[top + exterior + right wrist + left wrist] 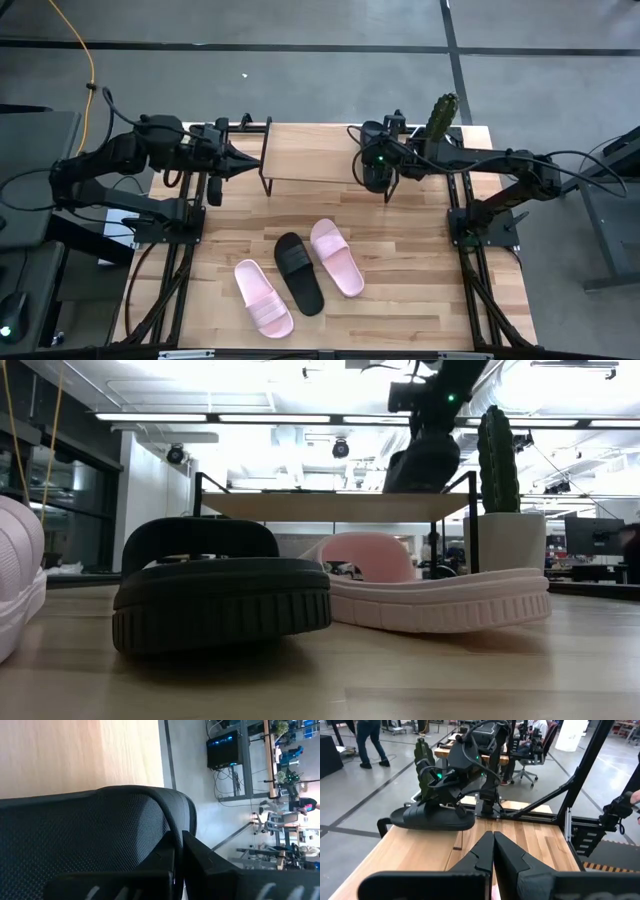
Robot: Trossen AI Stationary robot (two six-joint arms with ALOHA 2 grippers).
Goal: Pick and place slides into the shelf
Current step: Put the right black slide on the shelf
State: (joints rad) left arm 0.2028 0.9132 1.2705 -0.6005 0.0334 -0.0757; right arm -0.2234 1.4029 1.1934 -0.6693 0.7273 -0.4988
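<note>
Left wrist view shows you the right gripper (462,810) clamped on a black slide (432,817) atop the shelf (420,855); left gripper (493,836) closed, empty, beside that shelf.

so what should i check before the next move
1. One black slide lies on the shelf: ok
2. Right gripper is shut at that slide; whether it grips it: cannot tell
3. Left gripper is shut and holds nothing, by the shelf's left end: ok
4. Bare plank left on the shelf: ok
5. All slides shelved: not ok; near pink slide, second black slide and far pink slide lie on the table
</note>
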